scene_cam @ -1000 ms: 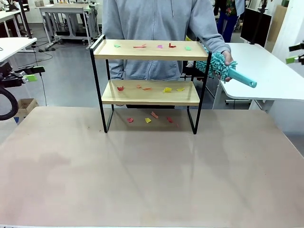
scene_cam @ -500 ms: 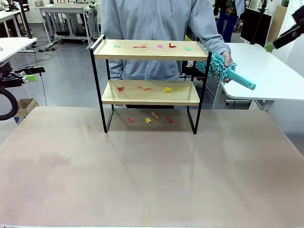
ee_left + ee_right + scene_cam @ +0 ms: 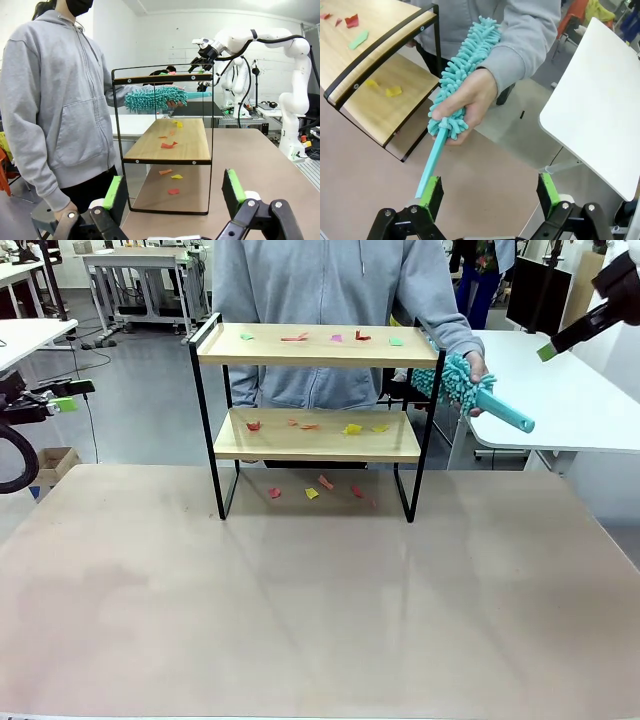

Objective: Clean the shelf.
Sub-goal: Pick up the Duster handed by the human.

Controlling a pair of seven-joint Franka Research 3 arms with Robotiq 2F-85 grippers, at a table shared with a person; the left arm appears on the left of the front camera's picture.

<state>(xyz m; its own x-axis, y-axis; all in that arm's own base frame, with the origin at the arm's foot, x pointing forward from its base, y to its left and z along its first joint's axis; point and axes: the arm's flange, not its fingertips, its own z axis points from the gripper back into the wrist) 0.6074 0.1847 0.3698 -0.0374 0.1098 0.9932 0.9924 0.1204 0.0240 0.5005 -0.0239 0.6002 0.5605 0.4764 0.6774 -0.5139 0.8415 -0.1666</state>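
Shelf point(image 3: 315, 358), littered, stands at the counter's point(image 3: 300, 620) far edge. The light, fluffy duster point(image 3: 465, 65) looks best taken by its stiff handle point(image 3: 434, 157). Left claw point(image 3: 175, 192) and right claw point(image 3: 488, 189) gape empty.

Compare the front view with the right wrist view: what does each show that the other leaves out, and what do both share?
Front view: the whole two-tier shelf of light wooden boards in a black metal frame, coloured paper scraps on the beige tabletop beneath it, and the left gripper at the side. Right wrist view: the open right gripper, with the handle tip of the teal fluffy duster close to one green pad. Both: the person's hand holding that duster beside the shelf's end, and scraps on both boards.
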